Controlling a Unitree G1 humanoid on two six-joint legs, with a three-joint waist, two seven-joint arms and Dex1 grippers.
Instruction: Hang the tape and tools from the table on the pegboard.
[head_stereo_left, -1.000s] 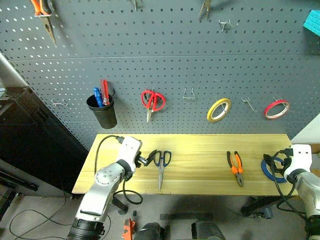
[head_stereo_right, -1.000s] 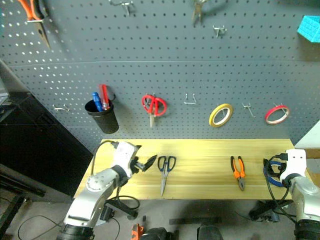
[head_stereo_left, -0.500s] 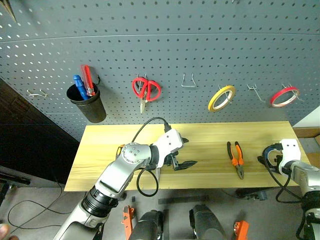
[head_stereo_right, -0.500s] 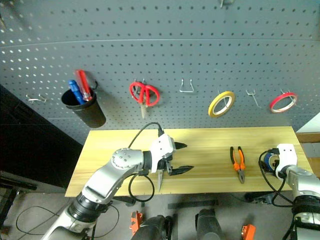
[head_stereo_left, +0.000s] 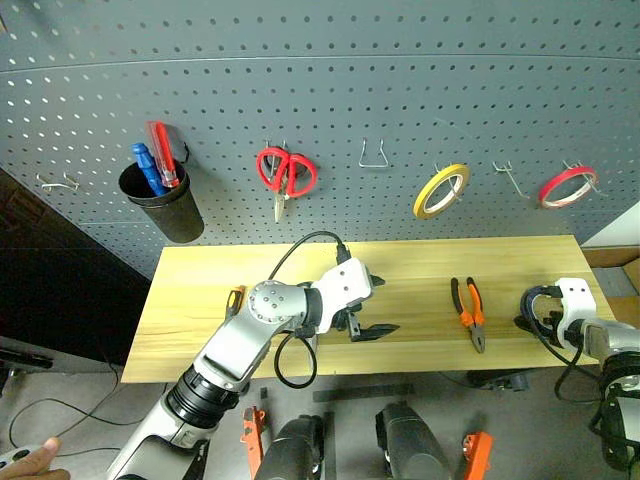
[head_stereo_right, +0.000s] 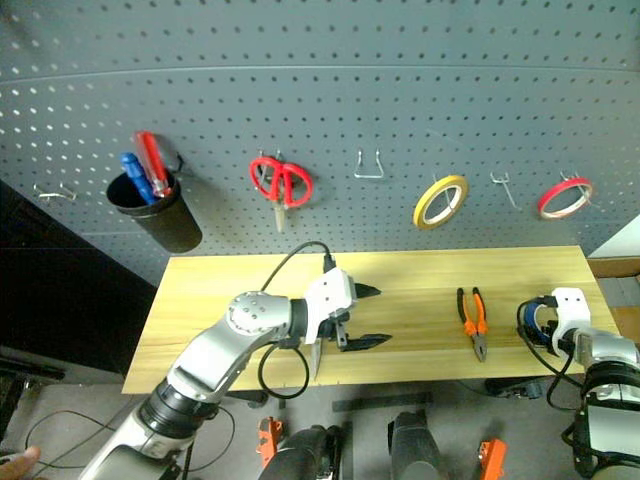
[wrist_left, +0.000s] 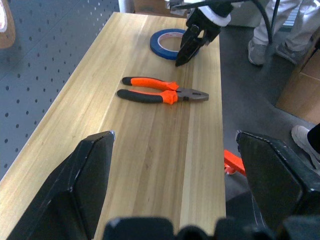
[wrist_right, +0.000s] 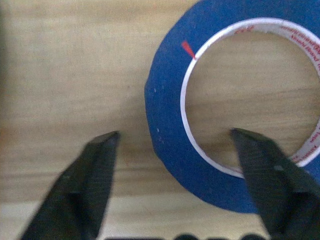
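Blue tape (wrist_right: 165, 125) is lying flat at the right end of the table (head_stereo_left: 200, 290), near the front edge. The right gripper (wrist_right: 175, 150) is straddling the ring's wall, one finger (wrist_right: 95, 175) outside on the wood and the other finger (wrist_right: 265, 170) over the ring's hole, jaws partly open and not yet closed on it. Orange-and-black-handled pliers (head_stereo_left: 470, 312) are lying just left of the tape, apart from it. The left gripper (head_stereo_left: 370, 305) is hanging over the middle of the table with its jaws spread wide, holding nothing. Dark-blue-handled scissors are lying under that arm, only the blade (head_stereo_right: 314, 360) showing near the front edge. An orange-and-black screwdriver (head_stereo_left: 233, 300) is peeking out towards the table's left end, beside the left arm.
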